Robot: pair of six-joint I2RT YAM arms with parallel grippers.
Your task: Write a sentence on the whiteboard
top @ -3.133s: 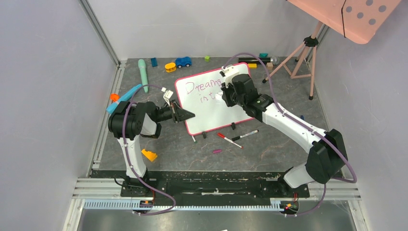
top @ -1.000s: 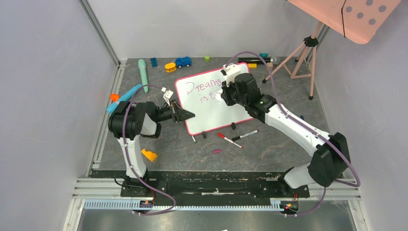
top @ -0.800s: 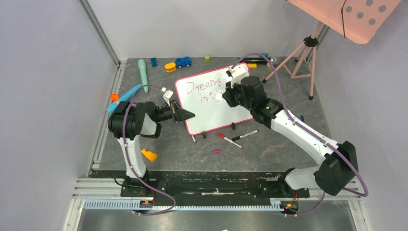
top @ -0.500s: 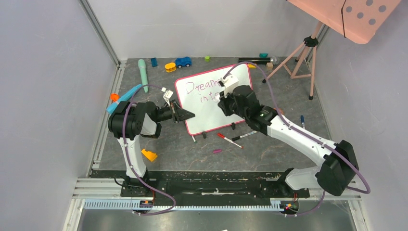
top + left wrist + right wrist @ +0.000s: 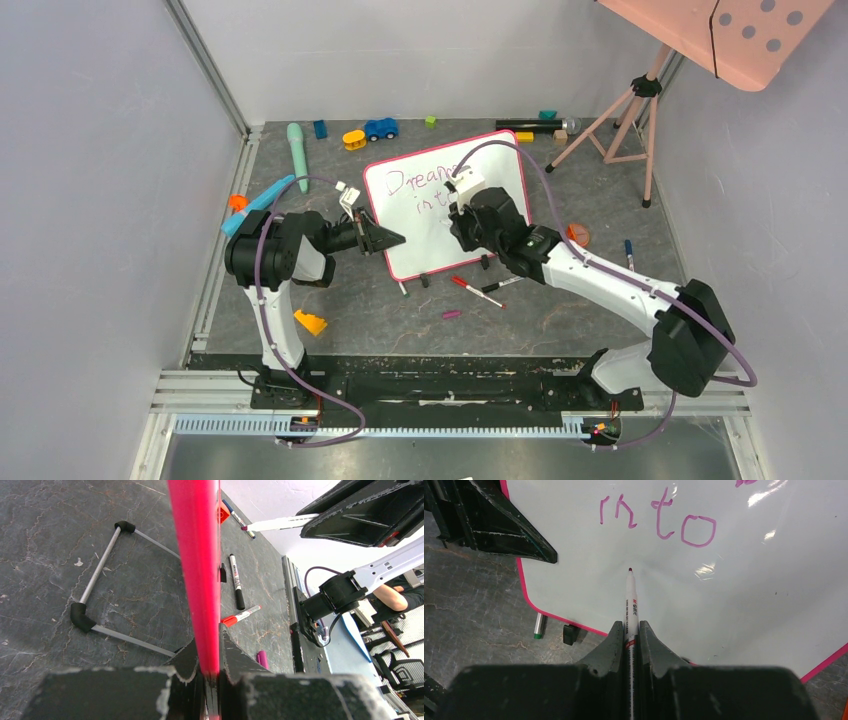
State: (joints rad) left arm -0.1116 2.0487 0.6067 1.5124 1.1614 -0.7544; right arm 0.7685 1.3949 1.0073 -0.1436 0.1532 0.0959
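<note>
The whiteboard [image 5: 412,243], white with a pink-red frame, stands tilted on the table. My left gripper [image 5: 392,240] is shut on its left frame edge [image 5: 196,555], clamped between the fingers [image 5: 235,662]. The sentence [image 5: 424,189] reads "Dreams" with "into" [image 5: 657,523] beneath it in purple. My right gripper [image 5: 629,628] is shut on a white marker [image 5: 631,597]. Its tip sits at the board below "into"; whether it touches I cannot tell. In the top view the right gripper [image 5: 458,222] is over the board's middle.
Loose markers lie in front of the board: a red-capped one [image 5: 476,291], a black one [image 5: 509,281], a green-tipped one [image 5: 539,626]. A purple cap [image 5: 451,314] and orange block [image 5: 310,322] lie nearer. Toys line the back; a tripod [image 5: 625,110] stands back right.
My right arm has swung down and to the left, carrying the marker from the end of "into" to the blank area below it. The left gripper and the board have not moved.
</note>
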